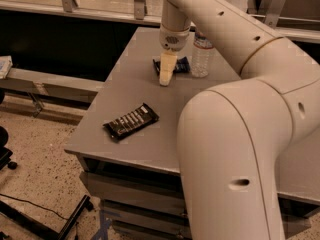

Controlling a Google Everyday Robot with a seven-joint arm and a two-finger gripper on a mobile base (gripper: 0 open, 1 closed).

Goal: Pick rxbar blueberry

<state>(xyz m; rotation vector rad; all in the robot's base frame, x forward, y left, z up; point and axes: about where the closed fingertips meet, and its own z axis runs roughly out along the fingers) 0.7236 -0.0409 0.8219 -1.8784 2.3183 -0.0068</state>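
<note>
The rxbar blueberry (181, 65) is a small dark blue bar lying flat at the far middle of the grey table (125, 91), partly hidden behind the gripper. My gripper (165, 78) hangs down from the arm with its cream fingers (166, 69) pointing at the tabletop, just in front and to the left of the blue bar, close to or touching its near edge. It holds nothing that I can see.
A longer black bar with white lines (131, 121) lies near the table's front left. A clear water bottle (202, 57) stands right of the blue bar. My large cream arm (240, 134) covers the right side of the table. A black base and cable lie on the floor below left.
</note>
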